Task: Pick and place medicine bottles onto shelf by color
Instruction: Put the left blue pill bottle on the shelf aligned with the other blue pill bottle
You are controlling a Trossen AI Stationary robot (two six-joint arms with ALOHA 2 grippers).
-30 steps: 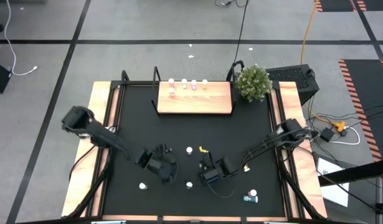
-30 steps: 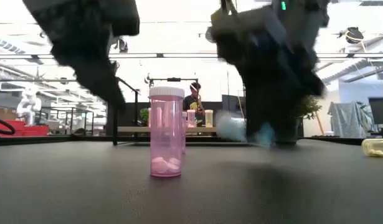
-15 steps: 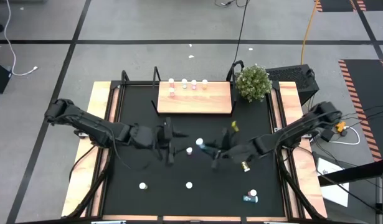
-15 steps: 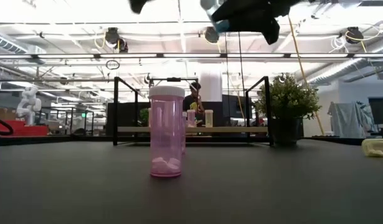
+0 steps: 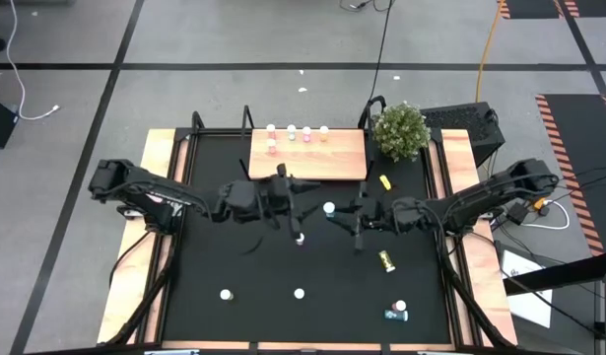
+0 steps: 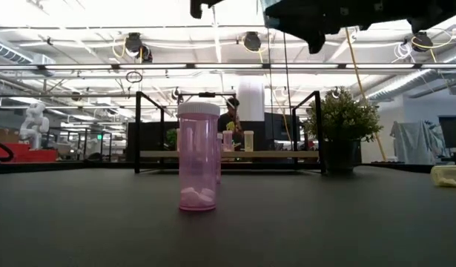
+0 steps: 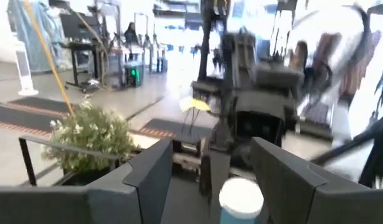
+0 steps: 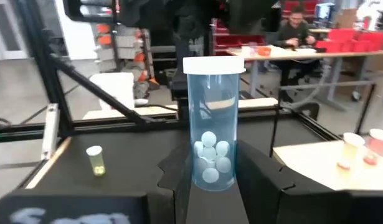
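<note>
1. The right gripper [image 5: 334,213] has its fingers closed on a teal-blue medicine bottle [image 8: 213,140], which stands upright between them, white cap up, with pale pills lying in its lower part. In the high view the bottle's cap shows over the middle of the black mat [image 5: 411,296], just near of the shelf [image 5: 307,158].

2. The left gripper [image 5: 295,192] hovers right beside it with its fingers [image 7: 147,177] parted and the bottle's cap showing between them. Its wrist view looks straight at the bottle's cap and the right gripper behind it, so the two claws face each other closely. This looks like a hand-over in the air or a near pass.

3. To do this step well, I judge the bottle should stay upright and the right grip firm until the bottle is either seated on the board or securely taken by the other claw. The left fingers should close around the body below the cap, not on the cap itself, before the right ones let go.

4. Four bottles already stand along the shelf's far edge, with a pink one just in front of them. The teal-blue one probably needs its own clear spot, apart from the pink group.

5. Both arms reach inward from the table's sides, stretched long and low, forearms nearly level, meeting at the middle. The risk I see is a knock between the grippers.

6. A pink bottle [image 6: 198,157] stands on the mat nearer the front; other bottles lie or stand near the right front.
</note>
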